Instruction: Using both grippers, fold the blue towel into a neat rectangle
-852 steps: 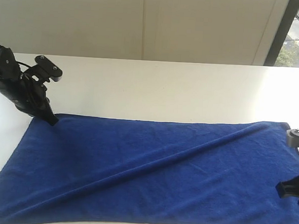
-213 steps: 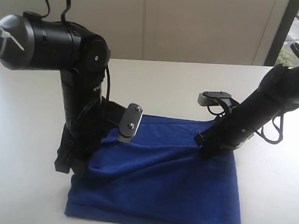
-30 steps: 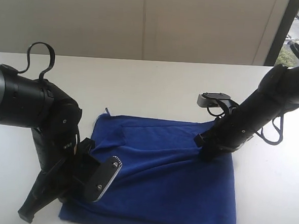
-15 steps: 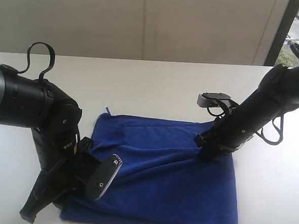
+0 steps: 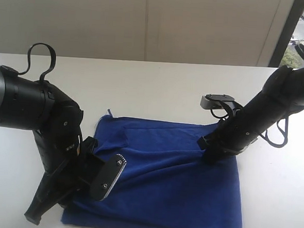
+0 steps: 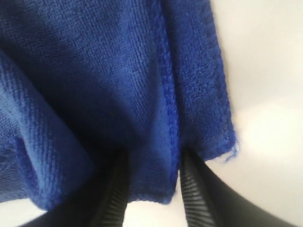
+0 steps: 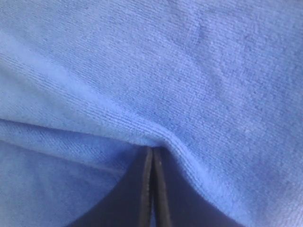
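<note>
The blue towel [image 5: 173, 182] lies folded on the white table [image 5: 169, 89], its long creases running toward the right arm. My left gripper [image 5: 50, 211] is down at the towel's front left corner. In the left wrist view the towel [image 6: 118, 71] has its hemmed corner lying loosely between the parted fingers [image 6: 113, 189], so the left gripper [image 6: 154, 156] is open. My right gripper [image 5: 207, 157] is shut at the towel's right middle. In the right wrist view the towel [image 7: 189, 71] bunches into a ridge over the closed tips of the right gripper [image 7: 152, 150], and no cloth shows between the pads.
The bulky left arm [image 5: 38, 112] covers the table's front left. Black cables [image 5: 277, 134] loop beside the right arm. A pale wall runs behind the table, and a window frame [image 5: 289, 29] stands at the far right.
The left jaws have opened and released the towel's corner, and the left arm has moved toward the table's front and slightly down. The right arm has moved to the left and slightly down.
</note>
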### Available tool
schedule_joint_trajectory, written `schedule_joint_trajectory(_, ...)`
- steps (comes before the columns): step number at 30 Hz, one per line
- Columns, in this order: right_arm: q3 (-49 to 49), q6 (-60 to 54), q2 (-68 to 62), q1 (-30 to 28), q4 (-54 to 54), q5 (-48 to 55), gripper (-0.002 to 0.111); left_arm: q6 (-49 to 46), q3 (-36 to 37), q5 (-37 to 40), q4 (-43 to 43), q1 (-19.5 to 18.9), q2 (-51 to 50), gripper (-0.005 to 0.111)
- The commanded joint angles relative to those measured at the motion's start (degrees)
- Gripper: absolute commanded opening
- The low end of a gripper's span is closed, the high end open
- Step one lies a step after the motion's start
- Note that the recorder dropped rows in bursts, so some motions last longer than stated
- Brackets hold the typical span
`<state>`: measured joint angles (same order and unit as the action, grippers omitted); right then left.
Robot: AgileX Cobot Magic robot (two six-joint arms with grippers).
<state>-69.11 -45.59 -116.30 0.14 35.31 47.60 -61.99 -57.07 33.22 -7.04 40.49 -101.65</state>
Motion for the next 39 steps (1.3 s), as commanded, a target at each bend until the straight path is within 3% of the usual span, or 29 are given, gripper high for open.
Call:
schedule_joint_trajectory(1,0.0,-0.5,-0.5,-0.1,-1.2,0.1,0.0,0.6,0.3,0.7,0.4,0.2,0.4,0.034)
schedule_joint_trajectory(10,0.0,-0.5,-0.5,-0.1,-1.1,-0.2,0.0,0.6,0.3,0.9,0.4,0.2,0.4,0.01)
schedule_joint_trajectory(15,-1.2,-0.5,-0.1,-0.1,-0.1,0.9,0.003,0.6,0.3,1.7,0.6,0.2,0.4,0.01)
schedule_joint_trajectory(17,-1.7,-0.5,0.8,-0.1,0.0,2.0,0.009,0.6,0.3,2.5,0.6,0.2,0.4,0.014)
schedule_joint_trajectory(23,-1.7,-0.5,4.6,-0.1,0.0,2.1,0.027,0.9,0.3,4.7,1.7,0.2,0.4,0.046)
schedule_joint_trajectory(27,-1.7,-0.8,7.2,-0.1,0.5,2.1,0.029,2.4,0.3,5.3,2.5,0.2,0.4,0.058)
schedule_joint_trajectory(39,-1.7,-5.5,11.3,-0.1,7.3,3.7,0.029,14.7,0.3,8.8,2.1,0.2,8.8,0.058)
